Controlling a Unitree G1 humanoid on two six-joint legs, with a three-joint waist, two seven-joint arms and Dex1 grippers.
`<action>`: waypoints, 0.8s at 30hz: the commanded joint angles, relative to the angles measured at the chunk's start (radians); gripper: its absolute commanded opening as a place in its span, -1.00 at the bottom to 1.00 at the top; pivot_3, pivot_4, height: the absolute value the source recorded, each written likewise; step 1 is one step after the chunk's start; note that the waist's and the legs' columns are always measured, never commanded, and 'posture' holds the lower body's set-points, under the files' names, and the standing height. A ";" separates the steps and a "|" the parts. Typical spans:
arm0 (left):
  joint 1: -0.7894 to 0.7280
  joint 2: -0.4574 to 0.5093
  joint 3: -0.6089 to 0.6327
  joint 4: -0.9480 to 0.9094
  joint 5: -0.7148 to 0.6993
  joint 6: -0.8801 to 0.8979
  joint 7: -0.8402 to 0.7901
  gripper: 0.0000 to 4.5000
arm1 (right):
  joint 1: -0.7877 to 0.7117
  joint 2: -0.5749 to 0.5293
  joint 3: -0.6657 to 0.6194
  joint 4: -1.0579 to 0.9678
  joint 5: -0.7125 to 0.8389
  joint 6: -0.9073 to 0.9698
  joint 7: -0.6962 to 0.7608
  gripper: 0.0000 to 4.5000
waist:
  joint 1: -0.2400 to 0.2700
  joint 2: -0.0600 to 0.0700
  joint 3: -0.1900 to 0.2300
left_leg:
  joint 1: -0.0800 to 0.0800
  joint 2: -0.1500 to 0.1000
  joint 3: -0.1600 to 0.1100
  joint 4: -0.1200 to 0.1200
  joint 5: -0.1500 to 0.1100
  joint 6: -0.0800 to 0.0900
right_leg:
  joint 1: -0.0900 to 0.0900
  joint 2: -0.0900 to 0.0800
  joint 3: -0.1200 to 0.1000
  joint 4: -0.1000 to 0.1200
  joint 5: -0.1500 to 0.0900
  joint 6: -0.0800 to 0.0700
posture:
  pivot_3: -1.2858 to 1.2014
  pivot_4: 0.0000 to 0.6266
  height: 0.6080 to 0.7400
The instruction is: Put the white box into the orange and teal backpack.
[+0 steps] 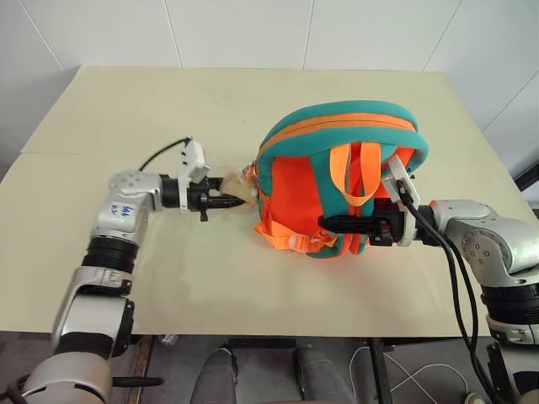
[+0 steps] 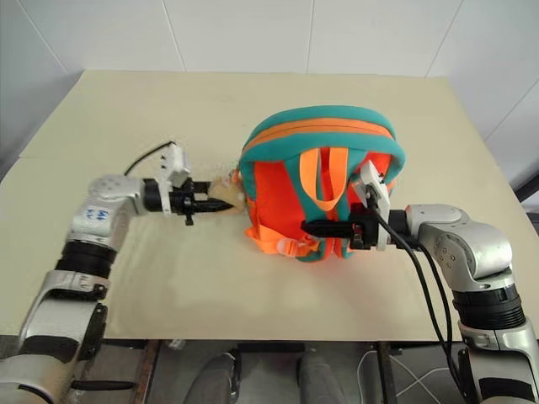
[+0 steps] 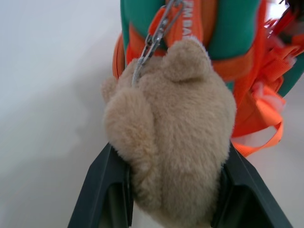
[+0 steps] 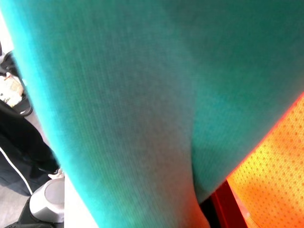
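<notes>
The orange and teal backpack (image 1: pixel 337 139) stands upright in the middle of the table, its strap side facing me. A tan plush charm (image 3: pixel 175 137) hangs from a metal clip (image 3: pixel 152 42) on the backpack's left side. My left gripper (image 1: pixel 229 202) is shut on this charm, one black finger on each side of it. My right gripper (image 1: pixel 324 225) lies shut across the backpack's lower strap side, pressed against teal fabric (image 4: pixel 142 95); I cannot tell if it pinches any. The white box is out of view.
The pale table (image 1: pixel 126 109) has bare room to the left, behind and in front of the backpack. Loose orange strap ends (image 1: pixel 290 240) hang at the backpack's lower left. White walls close in behind and at the sides.
</notes>
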 commanded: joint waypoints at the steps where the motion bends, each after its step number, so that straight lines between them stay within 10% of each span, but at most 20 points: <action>1: -0.003 -0.021 -0.031 0.024 0.040 -0.033 -0.033 -0.32 | 0.005 0.016 -0.027 -0.033 0.012 -0.016 -0.019 -1.00 | 0.001 0.000 0.000 | 0.000 0.000 0.000 0.000 0.000 0.000 | 0.000 0.000 0.000 0.000 0.000 0.000 | 0.03 -0.52 1.00; 8: 0.131 0.025 0.004 -0.163 0.008 0.031 -0.042 -0.32 | 0.028 0.055 -0.073 -0.032 0.026 -0.034 -0.088 -1.00 | 0.003 0.000 0.000 | 0.000 0.000 0.000 0.000 0.000 0.000 | 0.000 -0.001 0.000 0.000 0.000 0.000 | 0.03 -0.52 1.00; 18: 0.397 0.220 0.186 -0.741 -0.209 0.384 0.010 0.94 | 0.183 -0.081 -0.187 -0.148 -0.029 -0.188 -0.021 0.50 | -0.002 0.000 0.000 | 0.000 0.001 0.000 -0.002 0.000 0.000 | 0.000 -0.001 0.000 -0.001 0.000 0.000 | 0.03 -0.52 1.00; 24: 0.468 0.238 0.302 -0.853 -0.355 0.571 0.102 1.00 | 0.311 -0.171 -0.265 -0.154 -0.092 -0.281 0.002 0.99 | 0.005 0.000 0.000 | 0.001 0.000 -0.001 -0.001 0.000 0.001 | 0.002 -0.002 -0.001 -0.001 0.000 0.000 | 0.03 -0.52 1.00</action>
